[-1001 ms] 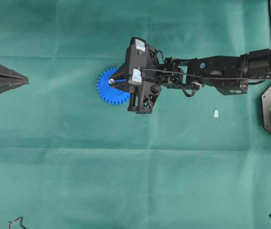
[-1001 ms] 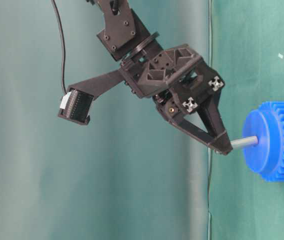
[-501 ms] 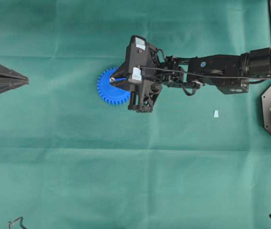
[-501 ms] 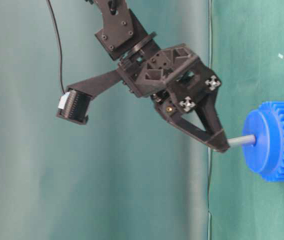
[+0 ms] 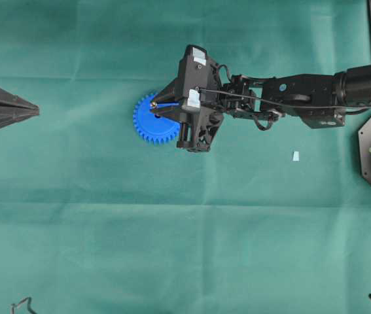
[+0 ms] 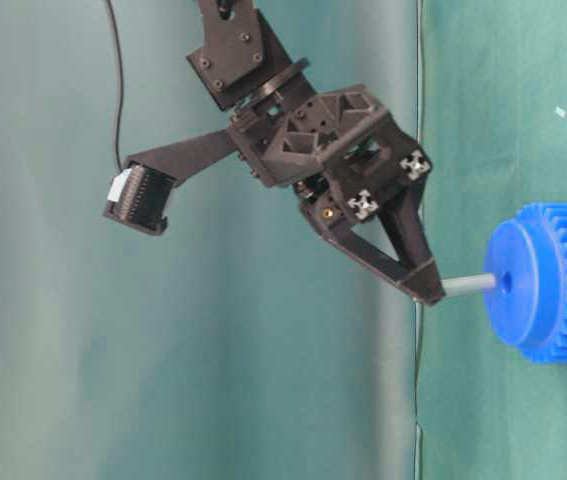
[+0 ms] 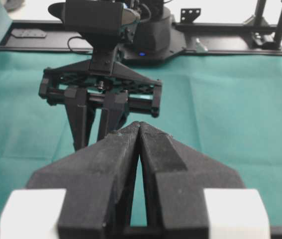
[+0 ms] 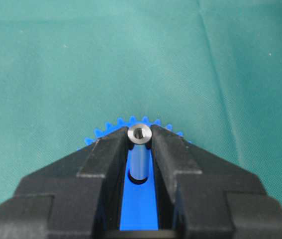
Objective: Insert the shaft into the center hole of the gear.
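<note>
Table-level view: right gripper (image 6: 425,290) clamps the shaft (image 6: 468,284), tip just outside the gear's center hole.

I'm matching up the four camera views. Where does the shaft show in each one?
Overhead: the shaft is a small silver dot at the right claw tip, over the gear, left of centre.
Table-level: a grey pin, right of centre, lying sideways, its end at the center hole.
Left wrist: not visible.
Right wrist: centre, seen end-on between the fingers.
Shared landmark: the blue gear.
</note>
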You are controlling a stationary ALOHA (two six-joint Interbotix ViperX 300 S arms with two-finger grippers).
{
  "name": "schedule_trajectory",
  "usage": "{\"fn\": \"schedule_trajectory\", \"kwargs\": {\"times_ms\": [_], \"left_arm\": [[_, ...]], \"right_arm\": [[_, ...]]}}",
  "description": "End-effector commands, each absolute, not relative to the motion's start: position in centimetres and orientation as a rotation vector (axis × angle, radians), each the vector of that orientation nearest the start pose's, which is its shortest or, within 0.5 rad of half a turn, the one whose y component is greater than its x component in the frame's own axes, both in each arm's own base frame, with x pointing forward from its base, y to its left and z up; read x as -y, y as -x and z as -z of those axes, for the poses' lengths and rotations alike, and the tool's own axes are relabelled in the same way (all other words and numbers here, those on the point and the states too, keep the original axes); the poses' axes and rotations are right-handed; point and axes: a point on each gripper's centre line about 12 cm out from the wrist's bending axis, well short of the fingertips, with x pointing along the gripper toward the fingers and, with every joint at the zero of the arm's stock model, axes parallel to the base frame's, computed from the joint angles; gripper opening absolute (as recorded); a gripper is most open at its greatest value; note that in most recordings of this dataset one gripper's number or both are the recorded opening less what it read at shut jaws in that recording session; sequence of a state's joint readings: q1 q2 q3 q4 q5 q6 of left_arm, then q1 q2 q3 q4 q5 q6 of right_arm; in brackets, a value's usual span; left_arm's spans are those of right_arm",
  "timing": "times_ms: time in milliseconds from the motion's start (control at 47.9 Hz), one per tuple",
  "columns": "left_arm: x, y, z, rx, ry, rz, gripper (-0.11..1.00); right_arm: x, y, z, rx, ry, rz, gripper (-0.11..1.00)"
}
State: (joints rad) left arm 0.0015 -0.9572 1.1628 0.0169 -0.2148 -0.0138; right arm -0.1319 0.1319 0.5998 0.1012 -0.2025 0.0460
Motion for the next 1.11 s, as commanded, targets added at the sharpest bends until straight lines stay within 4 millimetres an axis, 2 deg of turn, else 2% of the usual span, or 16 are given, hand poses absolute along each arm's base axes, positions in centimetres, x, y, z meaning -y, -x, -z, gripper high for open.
{"fn": "schedule_trajectory", "kwargs": {"times_ms": [0,689,1085], "left_arm": [[0.0,-20.4,-29.8,0.034,-0.006,0.003,0.00],[0.0,-20.3,-29.9,0.035,-0.006,0.003,0.00],[0.0,-20.4,-29.8,0.034,-0.007,0.003,0.00]], "right_arm": [[5.8,-42.3,-16.1,-0.489,-0.178,0.190,0.19],[5.9,-42.4,-13.4,-0.532,-0.191,0.203,0.19],[5.9,-42.2,-13.1,-0.549,-0.192,0.202,0.19]]}}
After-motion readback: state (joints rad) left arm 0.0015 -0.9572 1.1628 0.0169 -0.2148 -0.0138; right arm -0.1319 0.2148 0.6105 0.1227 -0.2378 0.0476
